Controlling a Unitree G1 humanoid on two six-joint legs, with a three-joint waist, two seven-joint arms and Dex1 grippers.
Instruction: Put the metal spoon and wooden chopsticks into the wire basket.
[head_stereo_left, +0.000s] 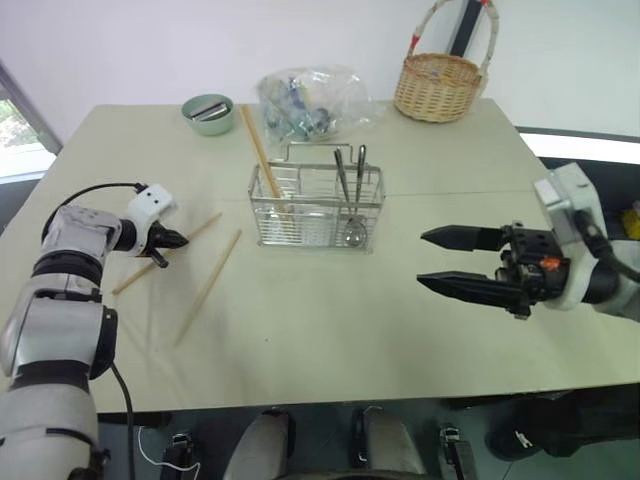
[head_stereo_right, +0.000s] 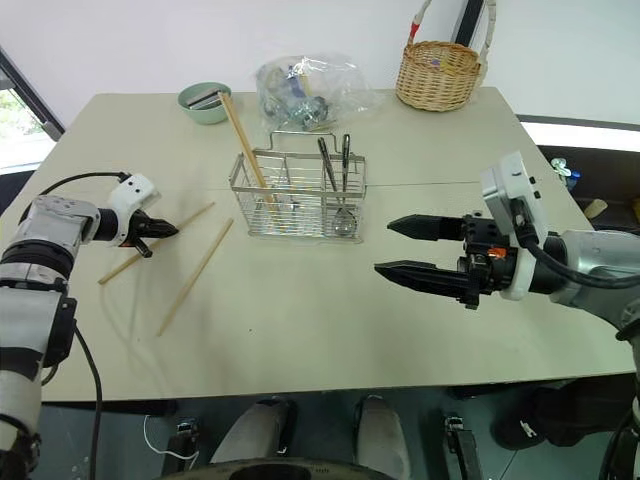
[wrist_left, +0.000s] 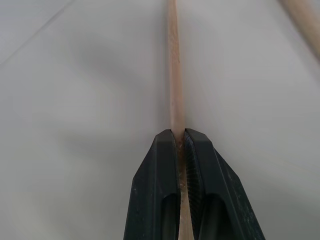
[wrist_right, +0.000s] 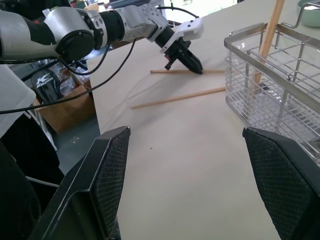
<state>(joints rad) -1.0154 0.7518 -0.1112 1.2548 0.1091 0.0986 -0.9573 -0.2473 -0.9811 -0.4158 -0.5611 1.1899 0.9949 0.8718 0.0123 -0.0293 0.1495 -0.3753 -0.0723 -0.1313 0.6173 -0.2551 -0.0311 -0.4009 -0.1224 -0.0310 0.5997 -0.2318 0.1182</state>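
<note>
While the metal spoon (head_stereo_left: 356, 200) and one chopstick (head_stereo_left: 262, 152) stand in the wire basket (head_stereo_left: 317, 207), left jaws clench one of two wooden chopsticks (head_stereo_left: 207, 286) on the surface (head_stereo_left: 330, 320); right jaws gape empty.

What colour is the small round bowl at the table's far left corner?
The small round bowl is pale green, clearest in the left eye view.

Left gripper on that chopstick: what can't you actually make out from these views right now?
- Left wrist view: the left gripper is shut on a chopstick, whose rear end is hidden between the fingers and whose far end is cut off by the frame edge.
- Head views: whether that stick is lifted off the table or lying on it is too small to tell.
- Plastic bag: contents blurred by crinkled film.
</note>
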